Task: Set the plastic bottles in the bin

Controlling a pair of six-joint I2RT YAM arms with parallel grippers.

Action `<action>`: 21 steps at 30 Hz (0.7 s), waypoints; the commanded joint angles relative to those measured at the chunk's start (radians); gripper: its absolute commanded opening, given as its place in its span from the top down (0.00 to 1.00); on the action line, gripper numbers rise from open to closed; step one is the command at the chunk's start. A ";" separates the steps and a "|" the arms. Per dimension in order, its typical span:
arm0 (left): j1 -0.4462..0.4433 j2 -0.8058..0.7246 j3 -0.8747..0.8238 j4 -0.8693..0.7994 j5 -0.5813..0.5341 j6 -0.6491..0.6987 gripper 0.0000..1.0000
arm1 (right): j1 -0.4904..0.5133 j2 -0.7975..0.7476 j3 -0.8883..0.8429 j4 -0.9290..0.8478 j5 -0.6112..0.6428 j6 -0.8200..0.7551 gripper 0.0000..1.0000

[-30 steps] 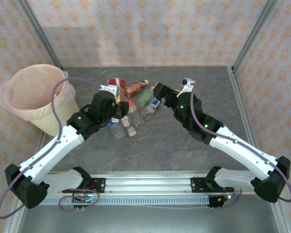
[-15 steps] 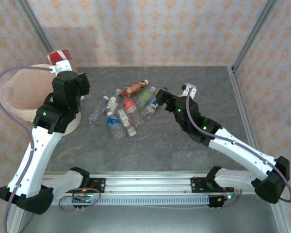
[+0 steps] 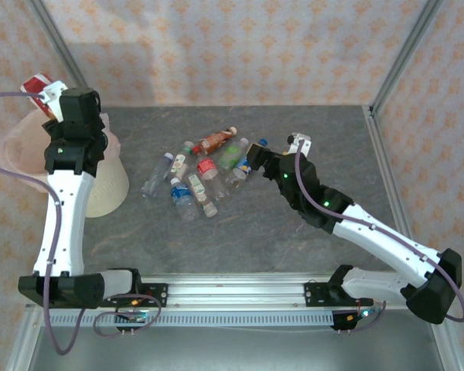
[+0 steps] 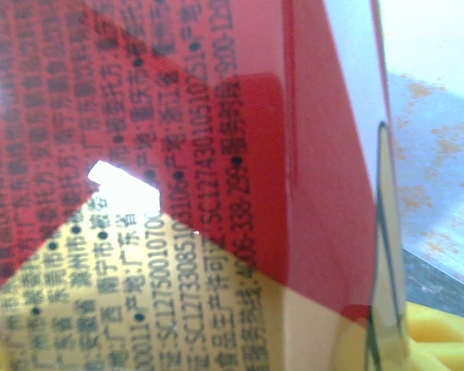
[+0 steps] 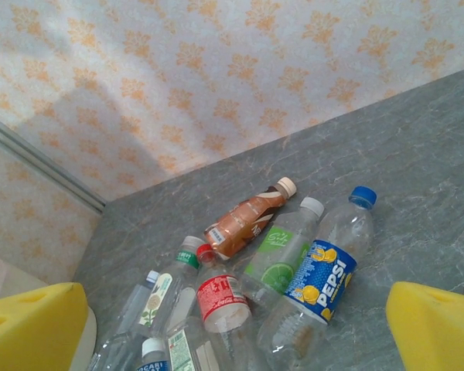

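Facing the PEPSI bottle, right tool stands wide; left tool holds a red Chinese-print bottle.

We count eight plastic bottles lying on the table, one red-labelled bottle in the left gripper, one bin.

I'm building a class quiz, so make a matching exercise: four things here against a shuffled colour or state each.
1 red-labelled clear plastic bottle
2 blue-labelled clear plastic bottle
3 green-labelled clear plastic bottle
4 round cream-white plastic bin

A white cap
B pink bag lining
C held by left hand
D blue cap

Pairs: 1-C, 2-D, 3-A, 4-B
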 commanded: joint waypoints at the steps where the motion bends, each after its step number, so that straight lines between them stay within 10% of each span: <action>1: 0.060 0.034 0.017 0.036 0.045 -0.089 0.40 | -0.003 0.004 0.000 -0.005 -0.021 -0.030 0.01; 8: 0.131 0.121 0.018 0.005 0.072 -0.202 0.37 | -0.002 0.006 0.010 -0.016 -0.021 -0.041 0.01; 15: 0.136 0.185 0.040 -0.073 0.117 -0.277 0.08 | -0.003 0.007 0.014 -0.020 -0.021 -0.046 0.01; 21: 0.136 0.187 0.063 -0.090 0.200 -0.273 0.02 | -0.003 0.013 0.015 -0.024 -0.025 -0.044 0.01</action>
